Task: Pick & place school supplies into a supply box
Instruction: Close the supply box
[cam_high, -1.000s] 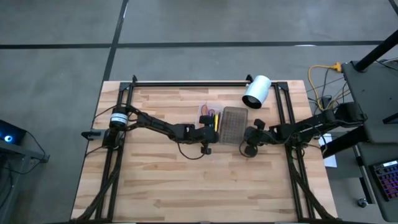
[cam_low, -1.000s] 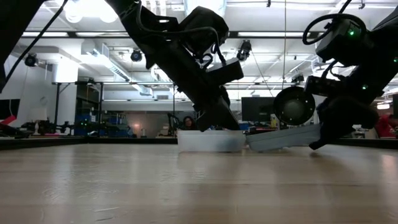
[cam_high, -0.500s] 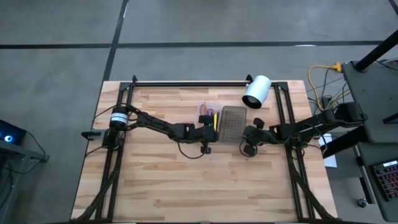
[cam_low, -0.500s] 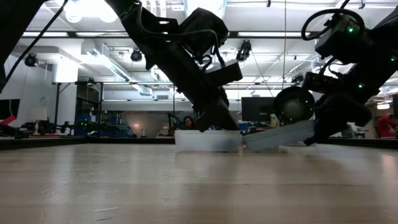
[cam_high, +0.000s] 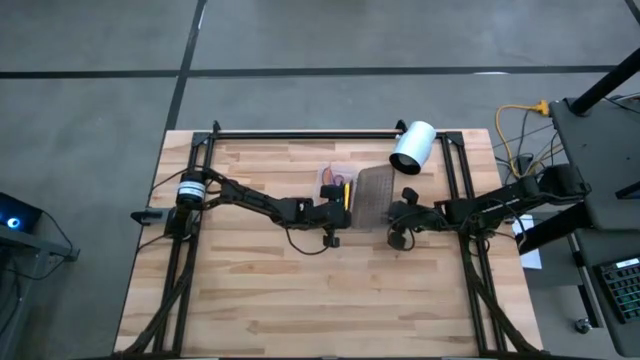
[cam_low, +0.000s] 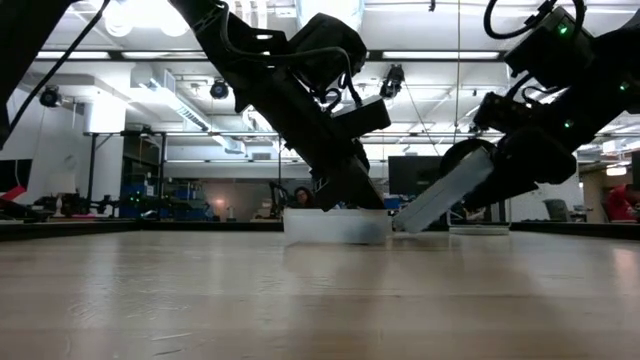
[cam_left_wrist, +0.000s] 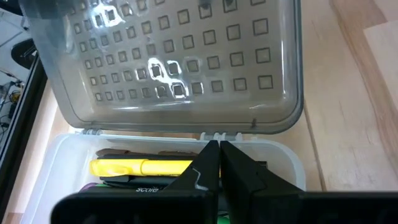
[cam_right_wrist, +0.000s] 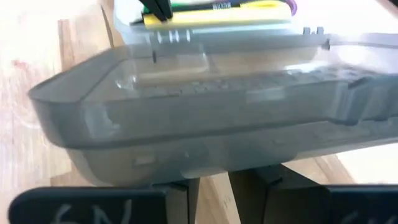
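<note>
My right gripper (cam_high: 392, 213) pushes the lid (cam_high: 374, 197) from beneath, tilted up; hinge and tray (cam_high: 336, 186) lie straight ahead. Left gripper (cam_high: 343, 207), pressed together, pins the tray; supplies (cam_left_wrist: 143, 167) inside.

One supply box (cam_high: 362, 195) on the table, one grey lid (cam_left_wrist: 174, 62), one white tray (cam_low: 335, 225), one yellow marker (cam_left_wrist: 140, 167) clearly inside among others uncountable, one white cylinder (cam_high: 411, 148), two arms.
</note>
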